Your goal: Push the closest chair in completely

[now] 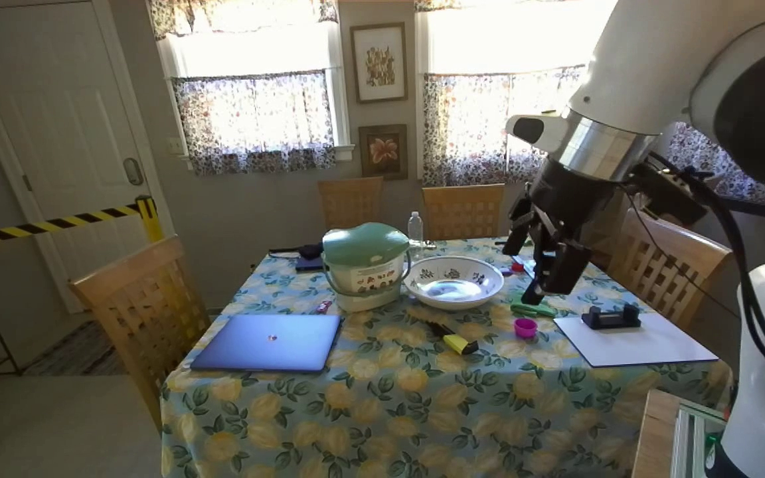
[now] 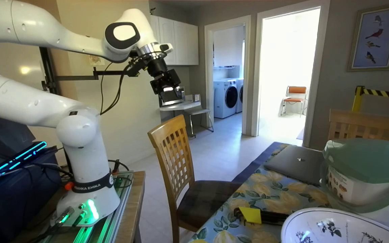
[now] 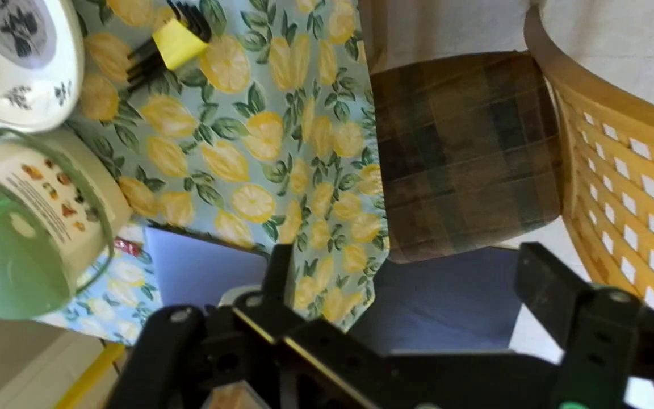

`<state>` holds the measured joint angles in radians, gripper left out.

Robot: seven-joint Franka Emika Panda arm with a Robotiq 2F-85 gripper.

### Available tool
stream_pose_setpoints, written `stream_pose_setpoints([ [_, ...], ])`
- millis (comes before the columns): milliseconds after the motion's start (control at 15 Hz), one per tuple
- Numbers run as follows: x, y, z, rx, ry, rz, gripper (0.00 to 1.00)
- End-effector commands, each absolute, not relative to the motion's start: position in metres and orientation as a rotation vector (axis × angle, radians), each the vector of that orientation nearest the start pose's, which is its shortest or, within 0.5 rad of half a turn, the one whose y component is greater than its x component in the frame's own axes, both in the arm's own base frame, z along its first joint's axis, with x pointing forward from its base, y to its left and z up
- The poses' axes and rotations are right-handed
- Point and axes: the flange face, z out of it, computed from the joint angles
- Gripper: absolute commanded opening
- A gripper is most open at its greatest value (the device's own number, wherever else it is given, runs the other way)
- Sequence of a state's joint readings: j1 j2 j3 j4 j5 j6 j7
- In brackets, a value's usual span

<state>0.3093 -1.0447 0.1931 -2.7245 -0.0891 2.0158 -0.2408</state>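
The closest chair is wooden, with a lattice back [image 2: 172, 148] and a dark plaid seat [image 2: 206, 199]. It stands between the robot base and the table with the lemon-print tablecloth [image 2: 245, 219]. In the wrist view, the seat [image 3: 469, 153] runs partly under the cloth edge [image 3: 327, 187], and the lattice back [image 3: 628, 182] stands apart from the table. My gripper [image 3: 412, 278] is open and empty, with nothing between its fingers. In both exterior views the gripper [image 1: 545, 272] hangs in the air [image 2: 165, 84], not visibly touching the chair.
On the table are a green-lidded bin [image 1: 366, 265], a patterned bowl [image 1: 453, 282], a laptop [image 1: 269, 342], a yellow-handled tool [image 1: 457, 340], a purple cup [image 1: 525, 327] and a clipboard [image 1: 661, 348]. Other chairs stand at the left [image 1: 140, 305], right [image 1: 678, 259] and back [image 1: 465, 209].
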Motion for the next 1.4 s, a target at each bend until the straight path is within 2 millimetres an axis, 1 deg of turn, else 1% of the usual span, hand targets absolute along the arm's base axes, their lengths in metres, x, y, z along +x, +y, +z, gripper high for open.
stream_pose_setpoints([
  [0, 0.216, 0.203, 0.515, -2.947, -1.41, -0.694, 1.0],
  [133, 0.196, 0.226, 0.502, -2.848, -1.578, -0.626, 1.0],
  [200, 0.204, 0.212, 0.512, -2.942, -1.467, -0.664, 1.0],
  [267, 0.196, 0.22, 0.507, -2.907, -1.524, -0.648, 1.0],
  [333, 0.192, 0.225, 0.505, -2.887, -1.554, -0.641, 1.0],
  [600, 0.193, 0.226, 0.504, -2.878, -1.572, -0.628, 1.0],
  [667, 0.196, 0.232, 0.501, -2.796, -1.584, -0.611, 1.0],
  [800, 0.194, 0.258, 0.489, -2.73, -1.626, -0.58, 1.0],
  [867, 0.187, 0.277, 0.477, -2.685, -1.672, -0.55, 1.0],
  [1067, 0.17, 0.325, 0.443, -2.587, -1.771, -0.501, 1.0],
  [1333, 0.16, 0.374, 0.413, -2.475, -1.88, -0.448, 1.0],
])
